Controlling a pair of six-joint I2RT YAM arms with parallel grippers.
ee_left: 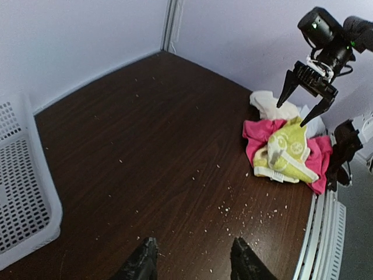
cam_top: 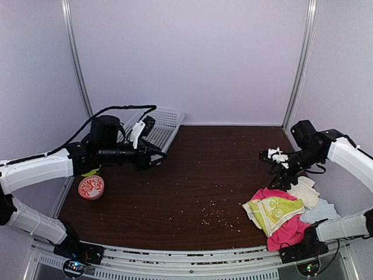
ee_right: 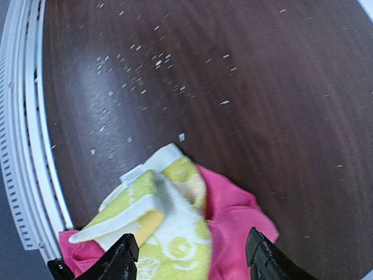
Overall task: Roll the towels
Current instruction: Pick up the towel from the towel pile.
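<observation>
The towels lie in a heap at the table's near right. A lime-yellow towel (cam_top: 273,209) with a white pattern rests on a hot-pink one (cam_top: 287,232), and behind them are a cream one (cam_top: 305,191) and a pale-blue one (cam_top: 321,211). My right gripper (cam_top: 275,157) hovers open above the heap; its wrist view looks down on the lime-yellow towel (ee_right: 175,233) and the pink towel (ee_right: 236,213), with nothing held between the right gripper's (ee_right: 192,238) fingers. My left gripper (cam_top: 158,154) hangs open and empty over the far left, well away from the heap (ee_left: 285,149).
A white perforated basket (cam_top: 161,125) stands at the back left, beside the left arm. A small red patterned bowl (cam_top: 91,188) sits at the table's left edge. Pale crumbs (cam_top: 213,219) are scattered over the dark wooden table (cam_top: 198,175). A metal rail (cam_top: 192,259) runs along the near edge.
</observation>
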